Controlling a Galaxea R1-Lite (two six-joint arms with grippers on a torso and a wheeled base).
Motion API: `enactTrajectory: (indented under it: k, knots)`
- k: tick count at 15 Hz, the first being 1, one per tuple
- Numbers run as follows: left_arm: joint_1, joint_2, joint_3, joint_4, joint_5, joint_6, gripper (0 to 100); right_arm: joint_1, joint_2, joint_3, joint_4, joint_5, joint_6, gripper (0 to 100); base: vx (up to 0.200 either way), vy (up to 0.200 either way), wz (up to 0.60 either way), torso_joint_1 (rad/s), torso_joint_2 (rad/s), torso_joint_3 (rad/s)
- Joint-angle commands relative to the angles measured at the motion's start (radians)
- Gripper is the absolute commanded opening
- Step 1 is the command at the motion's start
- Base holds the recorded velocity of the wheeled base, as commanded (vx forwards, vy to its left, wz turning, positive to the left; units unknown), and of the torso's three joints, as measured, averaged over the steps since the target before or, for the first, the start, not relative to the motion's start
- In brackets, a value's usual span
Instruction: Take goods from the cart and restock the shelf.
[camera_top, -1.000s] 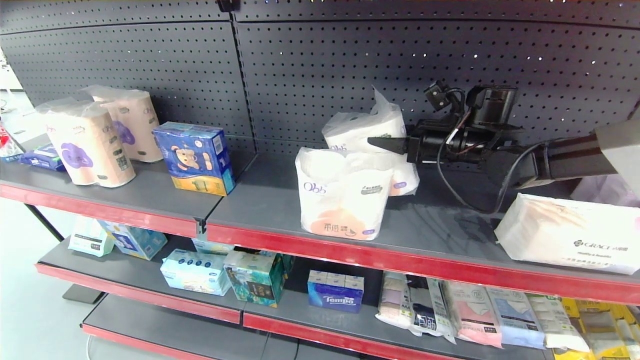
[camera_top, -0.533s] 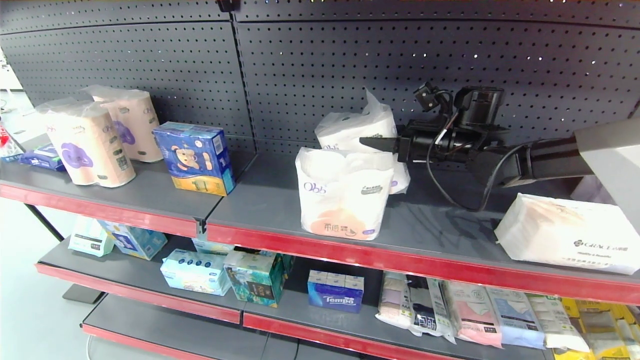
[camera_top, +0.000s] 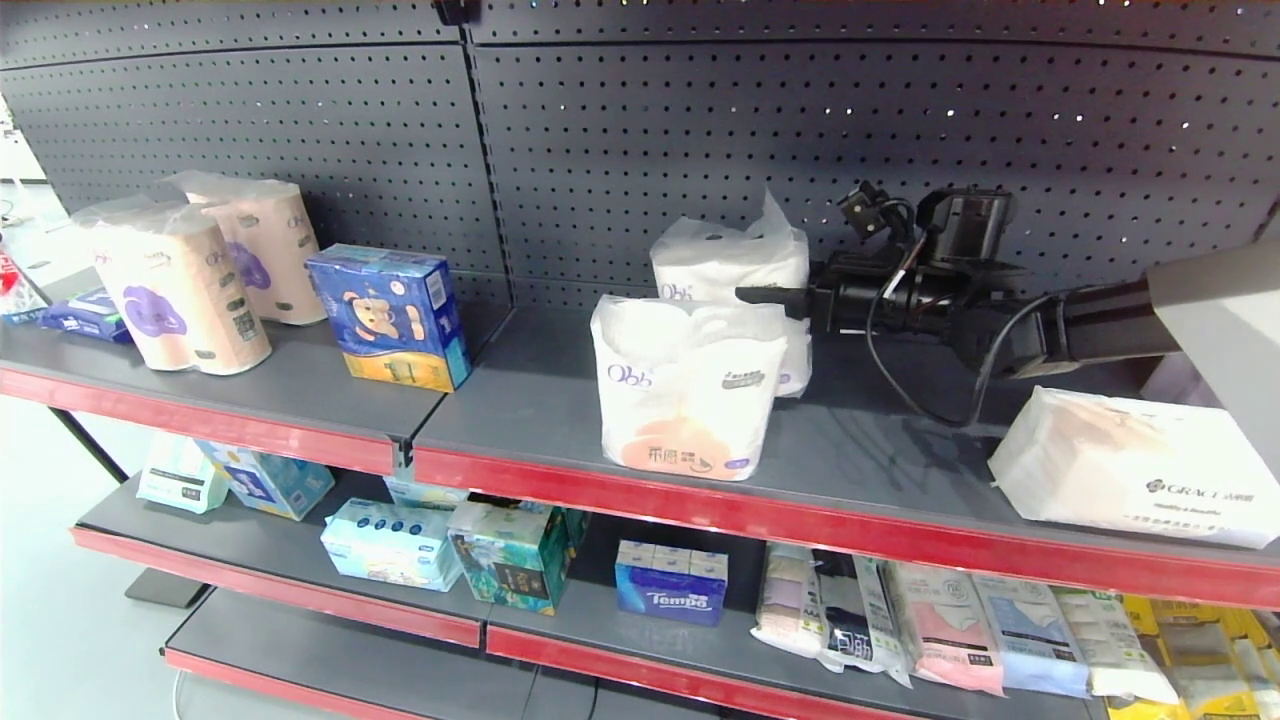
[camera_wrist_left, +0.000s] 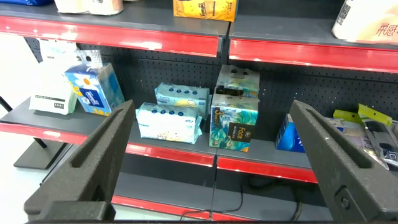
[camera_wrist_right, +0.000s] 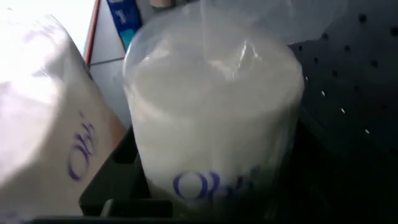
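Toilet-roll pack (camera_top: 722, 265) — purple-lettered — being lowered onto shelf (camera_top: 540, 392); right claw (camera_top: 752, 291) clasps it.

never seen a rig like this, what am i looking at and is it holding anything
It is a two-armed robot restocking a shelf. The wide picture comes from a camera on its head; the other two come from cameras on its wrists. The right arm's fingers grip a white plastic-wrapped pack of toilet rolls at the back of the grey shelf with a red edge; the right wrist picture shows it close up. A matching white pack stands in front, a flat white tissue pack lies to the right, and a blue box and peach roll packs stand to the left. The left arm's fingers are open, facing the lower shelves.
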Motion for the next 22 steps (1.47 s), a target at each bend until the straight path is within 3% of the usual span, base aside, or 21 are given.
enactTrajectory:
  k: [1,7,17,22]
  knots:
    - [0.0,0.001,0.0,0.0,0.0,0.0,100,-0.032,-0.003,0.003,0.049,0.031,-0.039,0,0.0,0.0,0.0,0.0,0.0,0.0]
    - [0.0,0.001,0.0,0.0,0.0,0.0,100,-0.055,-0.019,0.033,0.075,0.052,-0.131,0,0.0,0.0,0.0,0.0,0.0,0.0]
    - [0.0,0.001,0.0,0.0,0.0,0.0,100,0.008,-0.009,0.02,0.073,0.112,-0.137,0,0.0,0.0,0.0,0.0,0.0,0.0]
    - [0.0,0.001,0.0,0.0,0.0,0.0,100,-0.011,-0.008,0.012,0.073,0.104,-0.134,0,0.0,0.0,0.0,0.0,0.0,0.0]
